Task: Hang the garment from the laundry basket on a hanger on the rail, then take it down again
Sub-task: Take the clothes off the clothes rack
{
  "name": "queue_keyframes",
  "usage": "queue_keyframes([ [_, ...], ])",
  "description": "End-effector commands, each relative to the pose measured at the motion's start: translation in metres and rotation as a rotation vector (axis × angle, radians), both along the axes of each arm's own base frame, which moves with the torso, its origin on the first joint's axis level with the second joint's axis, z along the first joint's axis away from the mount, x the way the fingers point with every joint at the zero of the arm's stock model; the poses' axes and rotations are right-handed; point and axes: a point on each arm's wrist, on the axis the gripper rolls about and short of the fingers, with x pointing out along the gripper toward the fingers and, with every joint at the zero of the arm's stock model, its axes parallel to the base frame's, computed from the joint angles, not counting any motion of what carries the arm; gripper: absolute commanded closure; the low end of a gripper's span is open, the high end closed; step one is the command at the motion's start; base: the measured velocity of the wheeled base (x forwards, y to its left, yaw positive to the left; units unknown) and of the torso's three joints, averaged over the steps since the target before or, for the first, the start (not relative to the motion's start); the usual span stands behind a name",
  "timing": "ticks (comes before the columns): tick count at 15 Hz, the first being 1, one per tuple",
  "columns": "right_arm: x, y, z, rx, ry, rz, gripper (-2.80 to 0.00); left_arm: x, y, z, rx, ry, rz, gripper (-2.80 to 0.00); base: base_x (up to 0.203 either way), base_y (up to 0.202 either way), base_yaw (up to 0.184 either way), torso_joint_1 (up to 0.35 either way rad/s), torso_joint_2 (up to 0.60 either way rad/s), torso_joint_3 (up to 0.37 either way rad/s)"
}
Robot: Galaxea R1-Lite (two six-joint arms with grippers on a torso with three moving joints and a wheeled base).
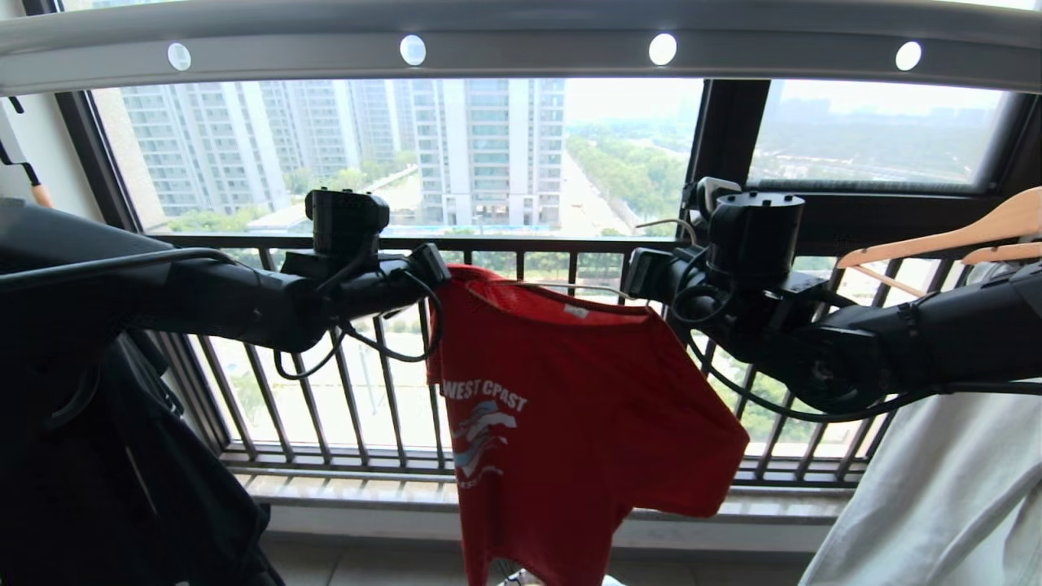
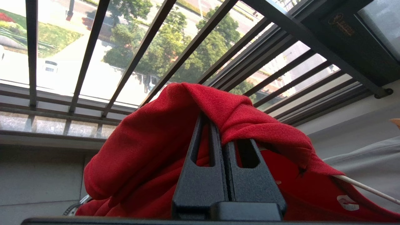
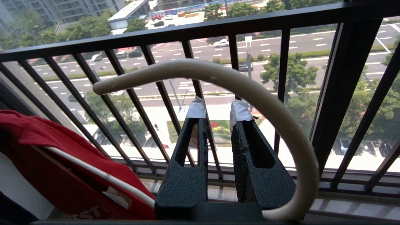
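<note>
Head camera facing window railing point(image 1: 505, 244); wrist cameras close behind it.

left hand point(image 2: 218, 125) | clamped on garment point(image 2: 140, 150) | hanger point(image 2: 365, 187) beside

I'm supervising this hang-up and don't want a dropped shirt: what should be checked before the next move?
1. Left gripper jaws shut on garment shoulder: ok.
2. Hanger arm inside garment's collar: ok.
3. Hanger hook over rail: not ok, it sits below, at the right gripper.
4. Right gripper's hold on hanger: ok.
5. Garment apart from wooden hanger: ok.
</note>
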Motion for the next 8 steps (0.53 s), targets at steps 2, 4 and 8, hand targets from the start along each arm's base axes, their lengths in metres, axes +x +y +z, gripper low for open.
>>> queue_keyframes([
  [2, -0.001, 0.001, 0.001, 0.004, -0.006, 0.002, 0.00, 0.011, 0.003, -0.014, -0.005, 0.030, 0.013, 0.00, 0.000, 0.000, 0.000, 0.000, 0.00, 0.000],
  [4, -0.002, 0.002, 0.001, 0.004, -0.006, 0.003, 0.00, 0.014, 0.002, -0.021, -0.003, 0.044, 0.014, 0.00, 0.000, 0.000, 0.000, 0.000, 0.00, 0.000],
  [8, -0.004, 0.005, 0.000, 0.001, 0.000, 0.014, 0.00, 0.021, -0.007, -0.038, 0.015, 0.075, 0.007, 0.00, 0.000, 0.000, 0.000, 0.000, 0.00, 0.000],
])
